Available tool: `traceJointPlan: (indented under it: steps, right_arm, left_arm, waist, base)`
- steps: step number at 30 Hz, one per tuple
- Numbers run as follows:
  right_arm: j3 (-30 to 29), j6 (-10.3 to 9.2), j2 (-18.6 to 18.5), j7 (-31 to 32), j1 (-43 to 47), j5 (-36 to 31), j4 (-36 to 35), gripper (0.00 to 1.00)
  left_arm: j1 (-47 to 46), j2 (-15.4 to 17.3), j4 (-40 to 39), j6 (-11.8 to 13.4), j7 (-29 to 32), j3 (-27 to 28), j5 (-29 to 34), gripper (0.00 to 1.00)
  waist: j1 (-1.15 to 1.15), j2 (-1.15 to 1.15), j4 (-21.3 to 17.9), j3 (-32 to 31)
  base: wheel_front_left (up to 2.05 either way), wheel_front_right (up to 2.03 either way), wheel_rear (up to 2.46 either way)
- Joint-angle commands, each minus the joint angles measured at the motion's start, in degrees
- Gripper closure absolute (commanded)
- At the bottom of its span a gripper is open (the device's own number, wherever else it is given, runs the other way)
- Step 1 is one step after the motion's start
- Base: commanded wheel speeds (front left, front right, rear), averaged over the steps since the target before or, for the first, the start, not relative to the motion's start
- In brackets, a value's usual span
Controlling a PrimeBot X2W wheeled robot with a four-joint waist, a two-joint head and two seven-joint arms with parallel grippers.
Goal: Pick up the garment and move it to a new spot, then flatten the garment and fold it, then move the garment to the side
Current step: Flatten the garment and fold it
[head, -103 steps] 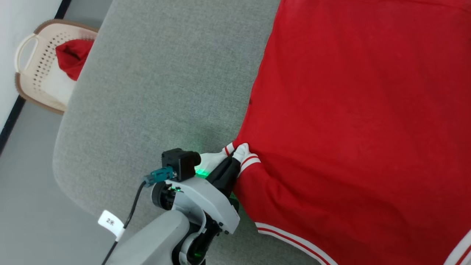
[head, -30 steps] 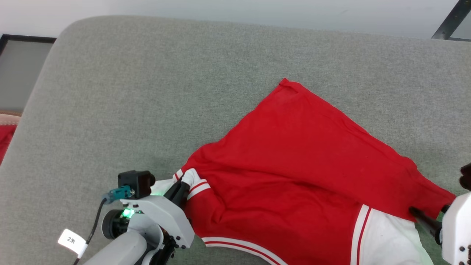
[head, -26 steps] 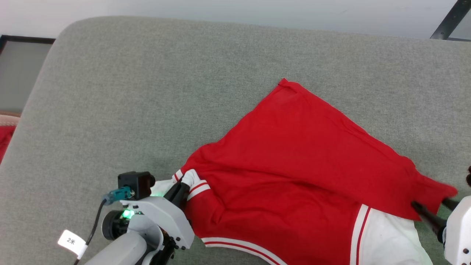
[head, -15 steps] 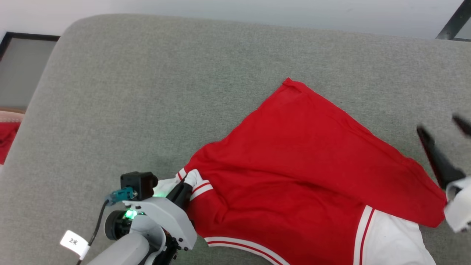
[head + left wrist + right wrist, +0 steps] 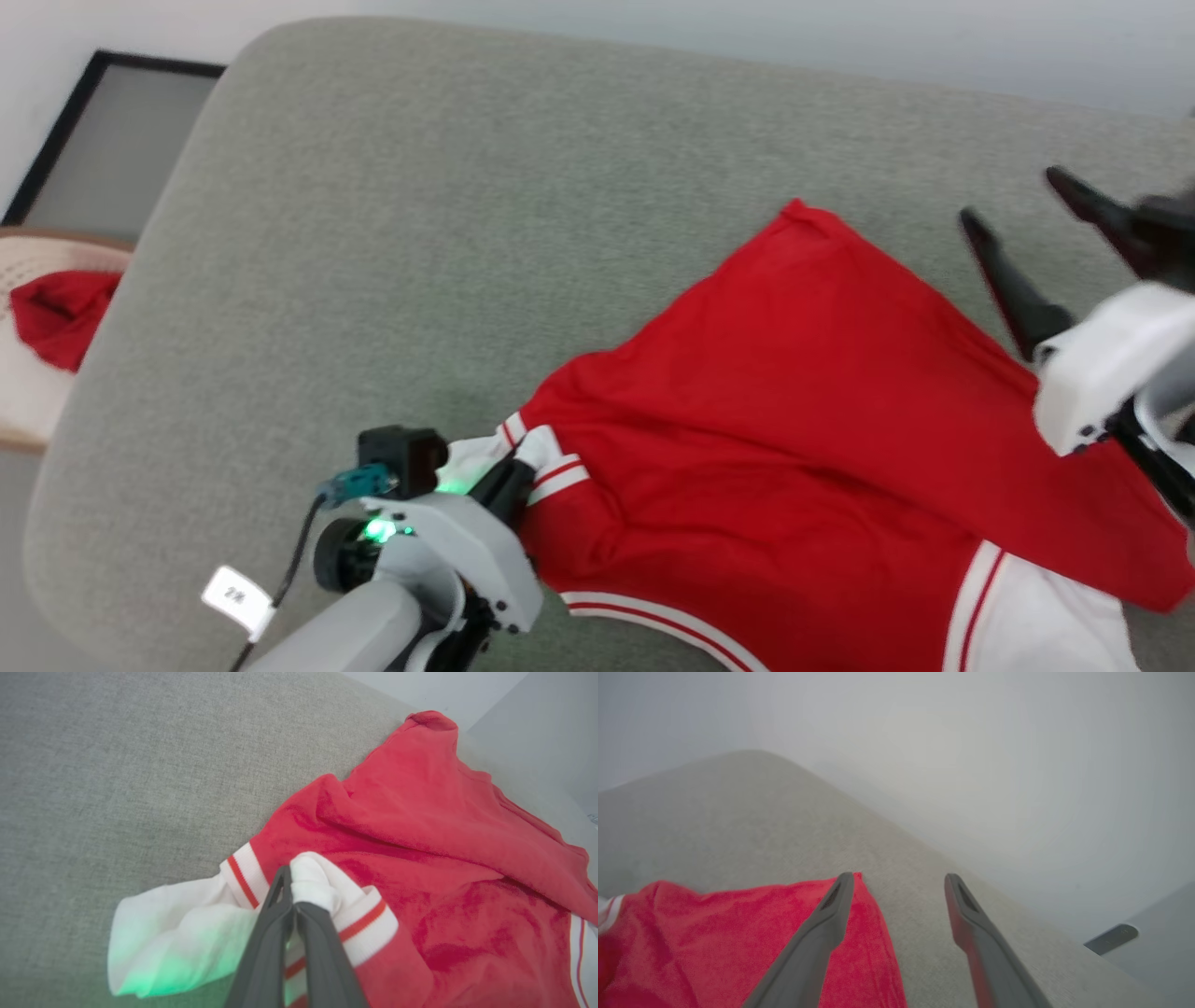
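While the left gripper (image 5: 286, 879) is pinching the striped cuff (image 5: 362, 926) of the red jersey (image 5: 794, 420), the right gripper (image 5: 1011, 194) is hovering, fingers spread, empty.

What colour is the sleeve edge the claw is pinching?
The cuff is white with a red stripe; clearest in left wrist view.

Soft, bright, even light is washing over the grey surface (image 5: 420, 233); shadows are showing only faintly. Head view is smearing with motion, my right tool (image 5: 1011, 194) blurring worst. Green glow from my left wrist is tinting the white sleeve (image 5: 163, 942) of the garment (image 5: 444, 826). Right wrist view is reading hazy and washed out, its background dissolving. Left wrist view is rendering the weave crisply.
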Motion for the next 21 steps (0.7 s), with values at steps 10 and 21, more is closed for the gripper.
traceJointPlan:
  steps: [10, 21]
  right_arm:
    - [18.5, -0.06, -4.2, 25.7, -22.3, 12.2, 23.1, 0.0]
    - [29.8, -0.06, -2.9, 34.3, -33.4, 14.2, 40.2, 0.0]
  left_arm:
    - [-6.4, -7.4, 5.1, -4.1, 0.2, -2.9, 2.0, 1.0]
    - [-9.5, -12.4, 10.6, -7.6, -1.2, -4.0, 2.3, 1.0]
  waist:
    - [0.0, 0.0, 9.1, 4.6]
    - [0.0, 0.0, 12.3, 7.3]
  base:
    - [0.0, 0.0, 0.0]
    - [0.0, 0.0, 0.0]
